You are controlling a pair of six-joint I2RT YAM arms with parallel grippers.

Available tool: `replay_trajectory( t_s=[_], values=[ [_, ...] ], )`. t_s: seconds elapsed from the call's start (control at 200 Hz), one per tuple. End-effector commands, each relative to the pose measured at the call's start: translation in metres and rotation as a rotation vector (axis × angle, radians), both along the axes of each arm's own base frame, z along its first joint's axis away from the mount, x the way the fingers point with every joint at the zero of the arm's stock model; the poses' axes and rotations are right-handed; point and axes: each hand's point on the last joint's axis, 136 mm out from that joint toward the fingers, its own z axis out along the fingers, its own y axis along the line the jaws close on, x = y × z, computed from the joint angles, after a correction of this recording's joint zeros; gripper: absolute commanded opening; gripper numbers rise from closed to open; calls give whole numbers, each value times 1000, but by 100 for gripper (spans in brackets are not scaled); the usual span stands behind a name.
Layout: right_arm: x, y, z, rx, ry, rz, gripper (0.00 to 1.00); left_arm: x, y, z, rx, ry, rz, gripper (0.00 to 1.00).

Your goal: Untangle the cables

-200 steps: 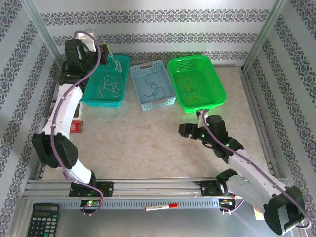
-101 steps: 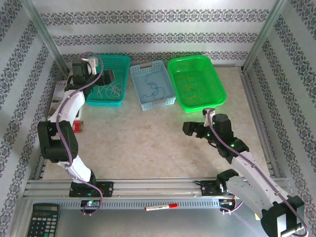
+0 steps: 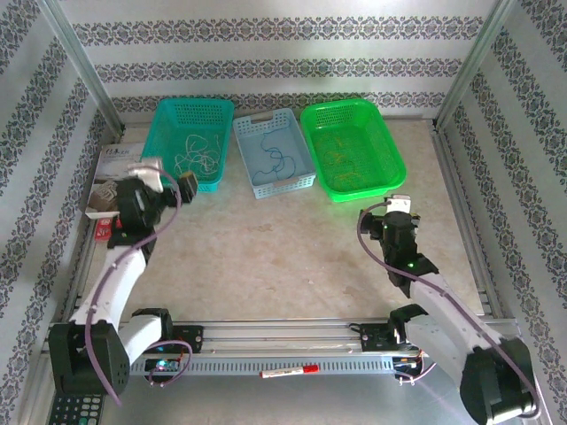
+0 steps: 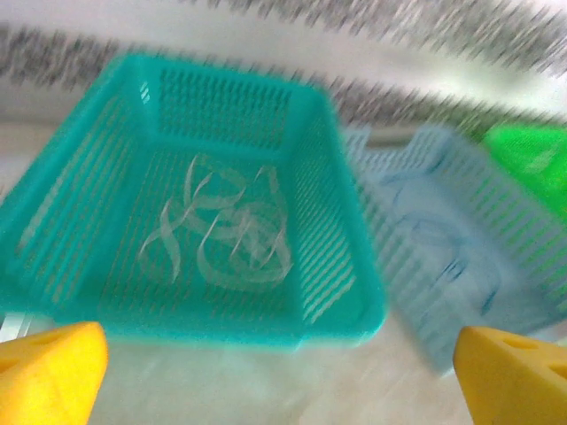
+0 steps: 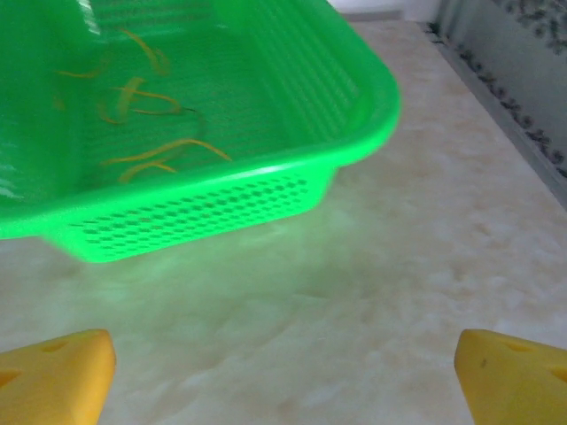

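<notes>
See whitish cables (image 4: pixel 226 235) looped in teal basket (image 3: pixel 159 142), dark ones (image 3: pixel 276 161) in light-blue basket (image 3: pixel 244 150), yellow-orange ones (image 5: pixel 142 111) in green basket (image 5: pixel 266 173), all three baskets side by side along the far counter (image 3: pixel 266 239) edge. Note left gripper (image 4: pixel 283 359) spread wide and empty, just short of teal basket's near rim; right gripper (image 5: pixel 283 376) likewise spread and empty, near green basket's front corner. Mark broad bare counter between basket fronts and arm bases.
</notes>
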Motion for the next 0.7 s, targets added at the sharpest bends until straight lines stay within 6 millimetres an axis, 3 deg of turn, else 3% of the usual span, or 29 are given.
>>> replay_trajectory(
  t_s=[0.0, 0.11, 0.16, 0.22, 0.28, 0.31, 0.345, 0.385, 0.47, 0.495, 0.53, 0.55, 0.61, 0.694],
  values=[
    [24, -12, -3, -50, -99, -25, 98, -4, 22, -18, 159, -70, 101, 100],
    [50, 8, 2, -37, -166, 114, 98, 12, 27, -34, 139, -107, 134, 100],
    [63, 13, 7, -25, -203, 151, 98, 22, 21, -53, 118, -68, 105, 100],
    [73, 19, 4, -19, -138, 219, 98, 27, 2, -71, 209, -46, 37, 100],
    [82, 11, 4, 8, -143, 219, 98, 27, -6, -88, 229, -71, 7, 100],
    [82, 7, -6, 15, -140, 226, 98, 25, -5, -99, 242, -74, 21, 100],
    [81, 2, -20, 55, -189, 226, 98, 25, -6, -101, 247, -124, 31, 100],
    [79, -2, -9, 61, -311, 209, 98, 25, -3, -99, 250, -156, 52, 100],
    [80, -16, -26, 40, -149, 117, 98, 29, -3, -110, 241, -42, 41, 100],
    [90, -23, -15, 29, -200, 62, 98, 34, -5, -110, 246, -44, 28, 100],
    [90, -23, -9, 5, -237, 44, 98, 38, -4, -109, 253, -53, 31, 100],
    [82, -23, -18, -10, -209, 36, 98, 38, -3, -111, 248, -38, 38, 100],
    [81, -22, -18, -24, -190, 35, 98, 37, -3, -111, 246, -27, 36, 100],
    [82, -8, -17, -60, -207, 80, 98, 38, -3, -111, 242, -28, 41, 100]
  ],
)
